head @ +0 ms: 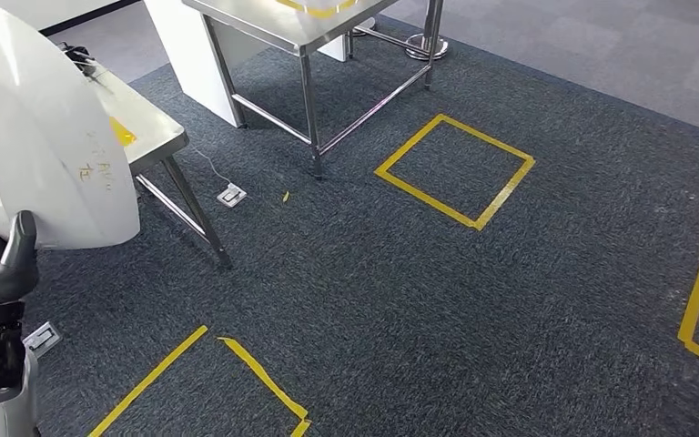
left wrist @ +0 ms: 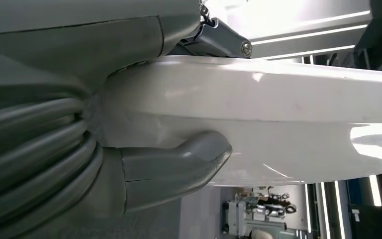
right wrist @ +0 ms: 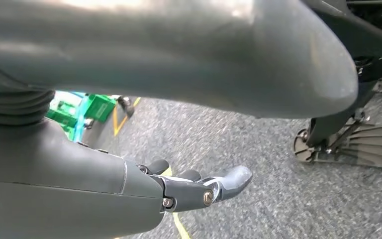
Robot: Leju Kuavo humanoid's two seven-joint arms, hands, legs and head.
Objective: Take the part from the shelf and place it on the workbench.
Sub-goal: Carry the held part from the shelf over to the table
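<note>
A large white curved part [head: 41, 137] fills the upper left of the head view, with faint yellow writing on its lower edge. My left hand [head: 5, 264] grips its bottom edge, the grey thumb hooked up against the white face. In the left wrist view the thumb [left wrist: 179, 167] presses on the part [left wrist: 278, 114] from one side and darker fingers clamp the other. My right hand [right wrist: 199, 189] hangs over the grey carpet with its fingers apart and nothing in it.
A steel workbench [head: 150, 137] with yellow tape on top stands just behind the part. A second steel table [head: 291, 36] is further back. Yellow tape squares [head: 455, 171] mark the carpet. A floor socket [head: 231, 194] lies near the bench leg.
</note>
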